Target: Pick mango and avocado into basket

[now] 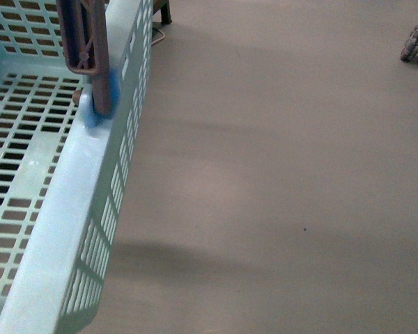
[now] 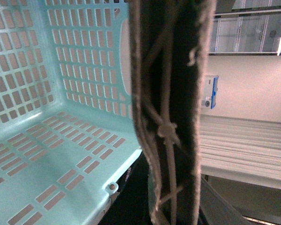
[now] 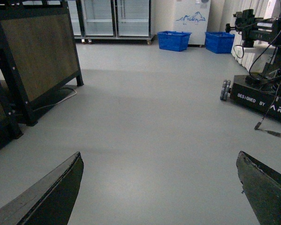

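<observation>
Grey floor (image 1: 279,174) fills most of the front view, from the centre to the right edge. The basket (image 1: 70,202), mint-blue with slotted walls and bottom, takes up the left side. It sits open side up. Its long rim runs on a diagonal from the lower left corner to the top of the frame, left of centre, so its long axis points away from the camera.

A brown-grey handle (image 1: 90,49) stands upright on that rim in the upper left, its top cut off by the frame edge. A blue hinge piece (image 1: 101,104) sits at its foot. Small grey wheels (image 1: 414,43) show in the far upper right.

In the left wrist view, the basket's inside fills the left half. The handle crosses the centre from top to bottom as a dark band, with moulded ribs crossing at a small round boss (image 2: 166,130). Dark shapes flank the handle at the bottom centre, about where the left gripper (image 2: 173,206) would be. I cannot tell whether its jaws are spread or pinching the handle.

In the right wrist view, the right gripper (image 3: 159,157) has its jaws spread wide. One black finger (image 3: 51,194) sits in the lower left corner and the other in the lower right, with only bare floor between them. The basket is outside this view.

Further back are a black stand with a wooden panel (image 3: 40,51) in the upper left and a black robot base (image 3: 264,96) on the right. Two blue crates (image 3: 174,40) stand at the top, right of centre.
</observation>
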